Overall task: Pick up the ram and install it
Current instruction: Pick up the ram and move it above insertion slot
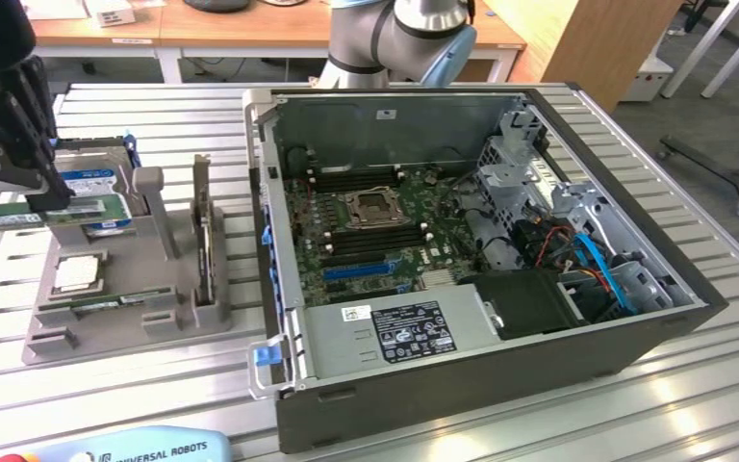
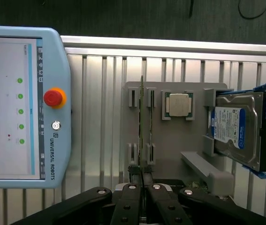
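Wrist view: pendant (image 2: pixel 25 112) reads UNIVERSAL ROBOTS; gripper (image 2: pixel 142 176) clamps ram (image 2: pixel 141 122).

Silver arm (image 1: pixel 389 38) with pale-blue cap; black fingers (image 2: pixel 134 178) with silver screws.

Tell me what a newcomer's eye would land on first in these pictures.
The open computer case takes up the exterior view's right, with its green board laid bare. At that view's left, the gripper is shut on the ram, at the grey holder near the hard drive. In the wrist view, the red button on the control tablet stands out.
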You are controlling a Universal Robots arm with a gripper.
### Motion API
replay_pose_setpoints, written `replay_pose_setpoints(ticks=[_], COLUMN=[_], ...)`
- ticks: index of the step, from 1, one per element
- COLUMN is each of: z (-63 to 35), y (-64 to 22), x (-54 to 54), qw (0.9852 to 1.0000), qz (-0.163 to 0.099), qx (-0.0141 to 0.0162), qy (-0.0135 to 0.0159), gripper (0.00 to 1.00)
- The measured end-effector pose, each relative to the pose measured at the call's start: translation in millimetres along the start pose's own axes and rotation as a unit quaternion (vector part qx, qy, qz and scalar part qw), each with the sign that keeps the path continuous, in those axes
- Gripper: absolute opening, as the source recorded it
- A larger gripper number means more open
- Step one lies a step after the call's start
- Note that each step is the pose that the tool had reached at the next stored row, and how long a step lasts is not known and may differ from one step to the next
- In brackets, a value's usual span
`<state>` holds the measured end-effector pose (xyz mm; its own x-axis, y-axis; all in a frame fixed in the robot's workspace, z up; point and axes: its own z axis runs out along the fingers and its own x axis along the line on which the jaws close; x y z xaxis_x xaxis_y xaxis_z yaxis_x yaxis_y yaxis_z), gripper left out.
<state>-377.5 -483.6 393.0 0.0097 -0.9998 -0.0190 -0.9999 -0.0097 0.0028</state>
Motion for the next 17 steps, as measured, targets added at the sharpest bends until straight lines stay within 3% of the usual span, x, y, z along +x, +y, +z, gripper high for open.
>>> replay_pose_setpoints(ticks=[10, 17], z=[-18.8, -19.2], y=[0.1, 0.1], x=[-0.4, -0.4], qw=[1.0000, 1.0000], qz=[0.000, 0.000], qx=[0.0000, 0.0000], qy=[0.0000, 0.0000], gripper=[0.12, 0.12])
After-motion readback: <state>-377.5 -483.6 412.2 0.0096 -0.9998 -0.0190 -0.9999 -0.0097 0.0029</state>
